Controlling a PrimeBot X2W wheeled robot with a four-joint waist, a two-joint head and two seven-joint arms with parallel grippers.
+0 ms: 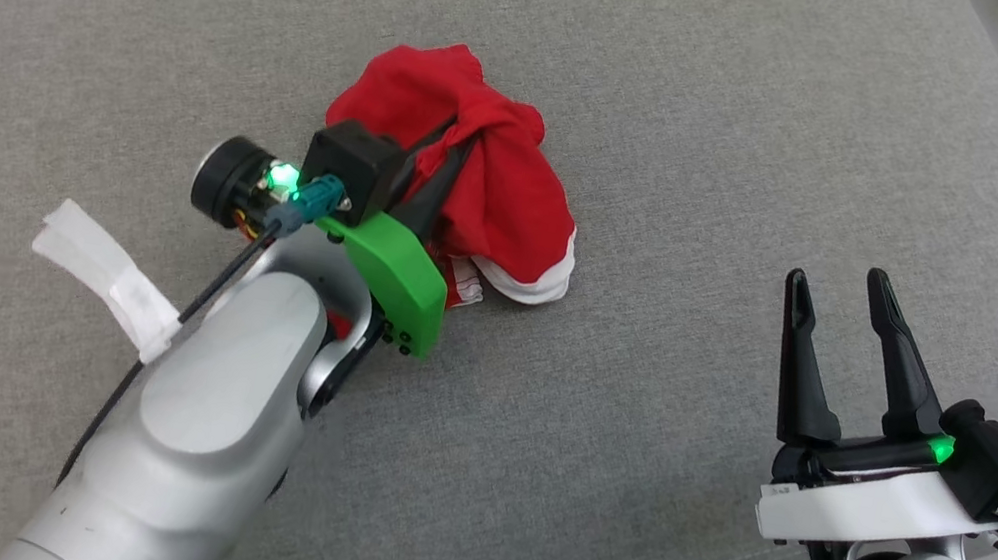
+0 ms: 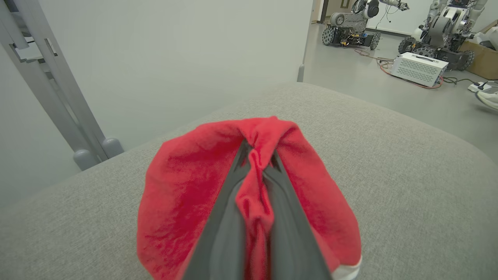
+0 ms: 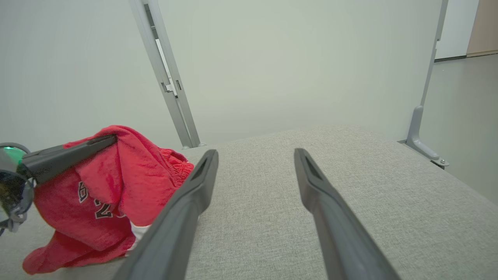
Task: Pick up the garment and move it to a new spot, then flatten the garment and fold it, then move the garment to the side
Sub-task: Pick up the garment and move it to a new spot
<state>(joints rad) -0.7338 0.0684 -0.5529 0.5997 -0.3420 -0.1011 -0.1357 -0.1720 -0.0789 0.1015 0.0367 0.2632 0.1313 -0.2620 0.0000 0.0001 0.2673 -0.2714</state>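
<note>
One red garment (image 1: 499, 189) lies bunched in a heap on the grey cushion (image 1: 693, 90), with a white trim (image 1: 527, 282) along its lower edge and dark lettering (image 3: 102, 210) on the side facing the right wrist camera. A fold at the top of the heap is pinched between the two dark fingers of the left gripper (image 1: 461, 134), which are drawn nearly together. In the left wrist view a ridge of red cloth runs up between the fingers (image 2: 229, 217), and the rest of the garment (image 2: 175, 194) spreads out on either side of them. The bottom of the heap touches the cushion below the gripper.

The right gripper (image 1: 837, 276) is well apart from the garment, above the cushion's near edge. Its two fingers are spread wide, with nothing between them. From its own camera, the garment (image 3: 116, 175) sits beyond its left finger (image 3: 186, 202), with the left gripper's fingers (image 3: 70, 153) lying across the top of the heap.

One white strip (image 1: 104, 275) hangs from the cable beside the left forearm.
</note>
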